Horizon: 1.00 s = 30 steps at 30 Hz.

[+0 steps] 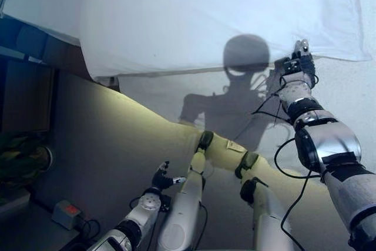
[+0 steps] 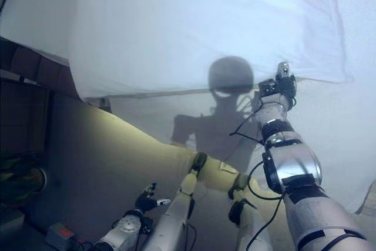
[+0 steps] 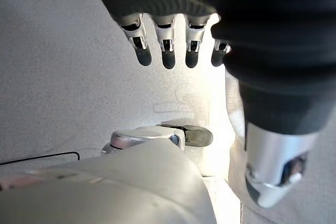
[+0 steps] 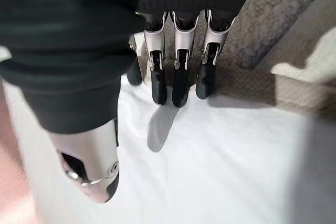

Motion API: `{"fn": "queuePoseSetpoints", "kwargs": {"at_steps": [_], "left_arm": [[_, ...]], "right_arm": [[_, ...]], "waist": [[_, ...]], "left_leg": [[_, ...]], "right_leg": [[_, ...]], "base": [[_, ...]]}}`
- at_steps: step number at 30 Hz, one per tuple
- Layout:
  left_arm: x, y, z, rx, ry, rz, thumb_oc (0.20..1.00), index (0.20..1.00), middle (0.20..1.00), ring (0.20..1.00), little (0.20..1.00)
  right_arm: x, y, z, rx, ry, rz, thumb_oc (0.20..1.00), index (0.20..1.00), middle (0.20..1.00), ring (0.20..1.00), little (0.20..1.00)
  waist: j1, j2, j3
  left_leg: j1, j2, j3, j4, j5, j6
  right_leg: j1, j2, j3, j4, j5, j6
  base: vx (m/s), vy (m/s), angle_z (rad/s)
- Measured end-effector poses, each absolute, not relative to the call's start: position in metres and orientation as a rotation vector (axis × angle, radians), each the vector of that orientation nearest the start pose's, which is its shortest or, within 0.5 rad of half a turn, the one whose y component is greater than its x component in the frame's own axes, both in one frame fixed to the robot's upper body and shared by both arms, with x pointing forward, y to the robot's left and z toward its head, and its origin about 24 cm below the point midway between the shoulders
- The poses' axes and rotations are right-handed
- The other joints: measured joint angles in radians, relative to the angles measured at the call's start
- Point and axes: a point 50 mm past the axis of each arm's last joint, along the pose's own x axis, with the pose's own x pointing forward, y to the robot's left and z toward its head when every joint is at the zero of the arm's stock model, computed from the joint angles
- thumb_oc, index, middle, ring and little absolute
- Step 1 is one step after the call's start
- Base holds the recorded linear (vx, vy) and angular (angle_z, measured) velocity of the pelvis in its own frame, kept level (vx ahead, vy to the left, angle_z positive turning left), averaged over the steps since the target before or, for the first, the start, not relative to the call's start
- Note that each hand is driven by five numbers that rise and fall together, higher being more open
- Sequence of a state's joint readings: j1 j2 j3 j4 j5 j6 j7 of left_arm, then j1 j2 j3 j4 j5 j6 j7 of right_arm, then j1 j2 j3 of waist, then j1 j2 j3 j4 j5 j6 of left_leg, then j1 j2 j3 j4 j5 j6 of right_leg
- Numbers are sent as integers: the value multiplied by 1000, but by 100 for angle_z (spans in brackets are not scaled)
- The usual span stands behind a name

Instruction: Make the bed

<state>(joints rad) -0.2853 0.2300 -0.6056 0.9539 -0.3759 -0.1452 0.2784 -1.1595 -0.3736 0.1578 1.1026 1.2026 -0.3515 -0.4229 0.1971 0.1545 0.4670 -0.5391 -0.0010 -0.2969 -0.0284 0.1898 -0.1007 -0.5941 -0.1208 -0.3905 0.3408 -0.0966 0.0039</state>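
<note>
One white sheet (image 1: 194, 16) lay spread over the bed (image 2: 346, 121), filling the upper part of both eye views, its lower edge running roughly level from the left side toward the right. The right robot hand (image 1: 298, 62) was stretched forward at that edge, near the sheet's right corner. In the right wrist view its fingers (image 4: 179, 72) were straight and side by side, dark tips down on the white cloth, with the thumb set apart and nothing curled round the fabric. The left robot hand (image 1: 163, 179) hung low, well apart from the sheet, over the grey floor (image 1: 100, 163); its fingers (image 3: 168, 45) were relaxed and slightly spread, holding nothing. One small grey box (image 1: 66, 214) with a red patch sat on the floor at lower left.
</note>
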Motion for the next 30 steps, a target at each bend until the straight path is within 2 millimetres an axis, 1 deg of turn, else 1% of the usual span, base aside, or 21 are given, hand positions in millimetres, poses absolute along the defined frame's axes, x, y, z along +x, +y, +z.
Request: {"fn": "queuePoseSetpoints", "kwargs": {"at_steps": [1,2,4,5,6,7,9,11,15,19,22,27,28,29,30], "left_arm": [[239,150,-92,283,583,-37,1000,1000,1000,1000,1000],[241,149,-90,281,572,-27,1000,1000,1000,1000,1000],[242,144,-89,271,557,-19,1000,1000,1000,1000,1000],[242,142,-88,264,549,-20,1000,1000,1000,1000,1000],[243,137,-86,252,536,-23,1000,1000,1000,1000,1000],[244,136,-86,250,531,-23,1000,1000,1000,1000,1000],[244,135,-85,252,521,-16,1000,1000,1000,1000,1000],[245,138,-84,244,519,9,1000,1000,1000,1000,1000],[247,145,-83,241,514,36,1000,1000,1000,1000,1000],[247,145,-83,241,514,37,1000,1000,1000,1000,1000],[247,145,-83,240,515,31,1000,1000,1000,1000,1000],[246,145,-84,231,521,18,1000,1000,1000,1000,1000],[246,145,-84,229,524,10,1000,1000,1000,1000,1000],[246,145,-84,228,525,7,1000,1000,1000,1000,1000],[246,146,-84,218,528,4,1000,1000,1000,1000,1000]], "right_arm": [[412,-209,206,768,-250,-471,1000,1000,1000,1000,1000],[407,-196,202,692,-287,-415,1000,1000,1000,1000,1000],[398,-185,190,633,-312,-396,1000,1000,1000,1000,1000],[396,-183,183,625,-308,-404,1000,1000,1000,1000,1000],[393,-182,169,626,-275,-435,1000,1000,1000,1000,1000],[390,-184,163,622,-266,-451,1000,1000,1000,1000,1000],[383,-191,139,594,-217,-503,1000,1000,1000,1000,1000],[378,-193,125,584,-185,-526,1000,1000,1000,1000,1000],[379,-187,125,594,-182,-510,1000,1000,1000,1000,1000],[385,-187,129,581,-180,-490,1000,1000,1000,1000,1000],[391,-185,135,607,-173,-462,1000,1000,1000,1000,1000],[398,-181,145,768,-174,-398,1000,1000,1000,1000,1000],[401,-183,150,852,-178,-400,1000,1000,1000,1000,1000],[402,-183,152,879,-179,-399,1000,1000,1000,1000,1000],[405,-185,156,967,-188,-400,1000,1000,1000,1000,1000]], "waist": [[-15,-3,2],[-32,-5,3],[-50,-15,9],[-56,-19,11],[-73,-23,13],[-74,-25,14],[-82,-33,19],[-85,-39,24],[-97,-56,34],[-93,-57,34],[-89,-57,34],[-78,-56,34],[-74,-56,34],[-72,-56,34],[-66,-56,34]], "left_leg": [[0,-1,4,0,0,0],[-3,-2,10,1,1,1],[-4,-2,22,1,2,2],[-5,-2,25,1,2,3],[-10,-2,26,1,2,3],[-13,-1,29,1,2,3],[-15,0,43,1,2,3],[-14,2,51,1,3,5],[-12,6,87,1,5,11],[-12,11,104,1,7,13],[-12,13,108,2,9,15],[-12,13,111,5,10,16],[-12,14,111,5,10,15],[-12,15,111,5,11,15],[-12,14,110,4,11,14]], "right_leg": [[-3,-3,2,5,-1,-1],[-7,-3,6,8,-2,-2],[-14,-4,15,12,-2,-2],[-16,-4,18,13,-1,-3],[-22,-4,19,14,-1,-3],[-26,-3,21,14,0,-5],[-31,-1,26,14,1,-6],[-31,0,28,12,1,-6],[-37,6,52,3,13,-9],[-38,13,64,-6,26,-9],[-38,18,71,-15,36,-10],[-38,19,74,-16,39,-10],[-38,21,74,-17,40,-11],[-38,21,74,-17,40,-11],[-38,22,74,-17,40,-11]], "base": [[-8,41,-4],[-6,41,-5],[-10,34,-8],[-11,29,-8],[-11,26,-6],[-13,42,-7],[-11,38,-7],[-22,60,-4],[-24,31,-14],[-11,5,-11],[4,-14,-8],[2,-11,-2],[0,0,0],[0,0,0],[19,-36,0]]}}
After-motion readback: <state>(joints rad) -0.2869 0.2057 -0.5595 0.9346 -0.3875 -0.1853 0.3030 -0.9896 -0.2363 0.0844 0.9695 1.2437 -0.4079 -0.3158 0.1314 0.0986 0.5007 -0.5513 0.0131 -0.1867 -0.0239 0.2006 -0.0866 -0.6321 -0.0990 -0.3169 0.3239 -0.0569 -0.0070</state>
